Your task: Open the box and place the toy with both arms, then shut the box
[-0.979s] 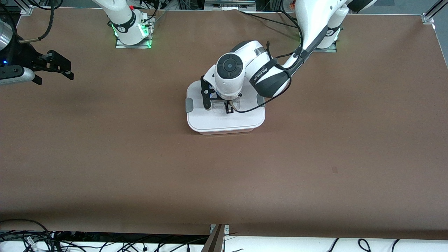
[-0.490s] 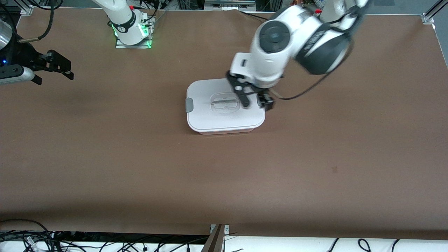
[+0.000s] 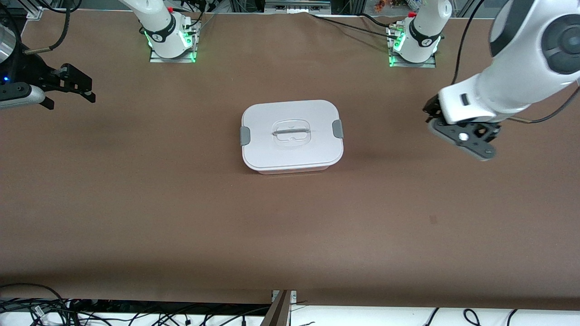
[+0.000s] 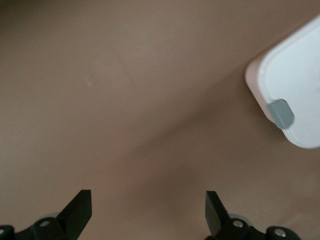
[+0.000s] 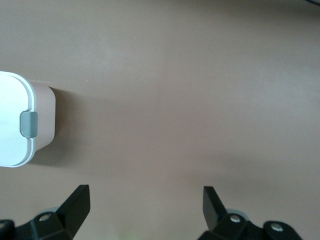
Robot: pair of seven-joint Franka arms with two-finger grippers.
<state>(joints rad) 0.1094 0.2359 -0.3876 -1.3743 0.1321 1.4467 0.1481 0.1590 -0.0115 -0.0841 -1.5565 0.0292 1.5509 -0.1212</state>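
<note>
Box (image 3: 292, 136) mid-table, lid on, long axis 3–9 o'clock, grey clips (image 3: 337, 129) at both ends. Left gripper (image 3: 462, 138) over table at 3 o'clock, fingers apart, empty. Right gripper (image 3: 68, 88) at 9 o'clock, open, empty, waiting.

Even overhead light, soft shadows on the table (image 3: 181, 203); wrist views are slightly soft.
</note>
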